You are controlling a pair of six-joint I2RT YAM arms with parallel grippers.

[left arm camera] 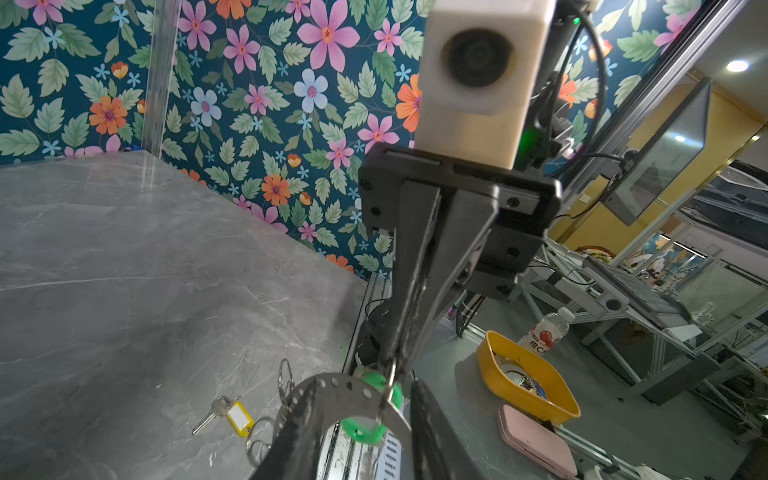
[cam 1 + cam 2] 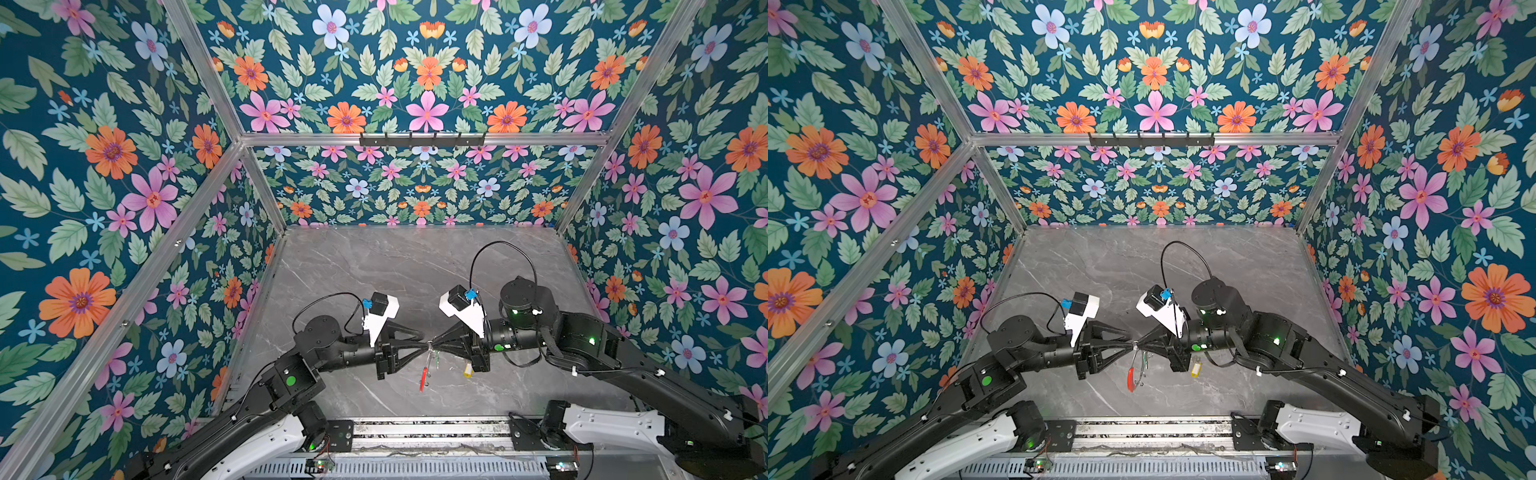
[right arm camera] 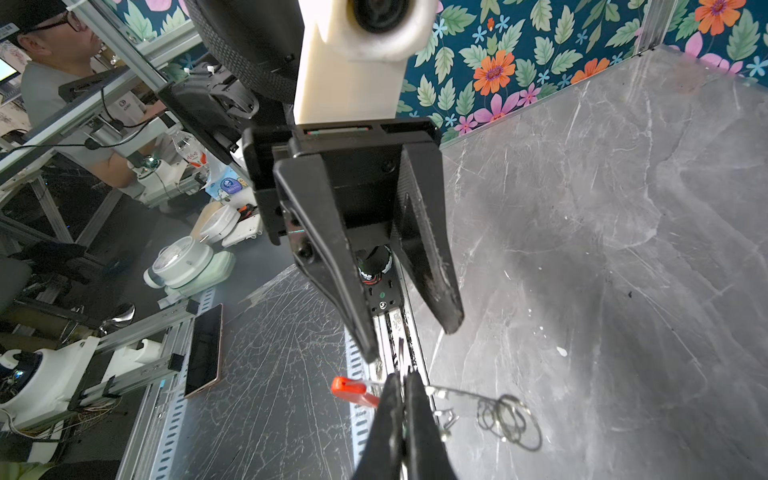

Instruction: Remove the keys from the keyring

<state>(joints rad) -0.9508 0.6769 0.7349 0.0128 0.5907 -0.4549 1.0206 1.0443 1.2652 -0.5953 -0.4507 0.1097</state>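
Both grippers meet tip to tip above the front of the marble table point(image 2: 374, 270). My right gripper point(image 3: 402, 376) is shut on the rim of the keyring point(image 1: 332, 384), which hangs below it, red sleeve point(image 2: 423, 376) lowest. A thin metal piece sticks out past its tips. The green tag point(image 1: 365, 430) of one key shows behind the ring. My left gripper point(image 1: 366, 383) has its jaws apart on either side of the ring's upper arc. The yellow-tagged key point(image 1: 239, 417) lies by itself on the table, under the right arm in both top views point(image 2: 1196, 369).
Small wire loops point(image 3: 509, 415) dangle from the ring's rim high above the tabletop. Floral walls close in the back and sides. A metal rail point(image 2: 428, 432) runs along the front edge. Beyond it stand a yellow bowl point(image 1: 528, 386) and a pink case point(image 1: 536, 440).
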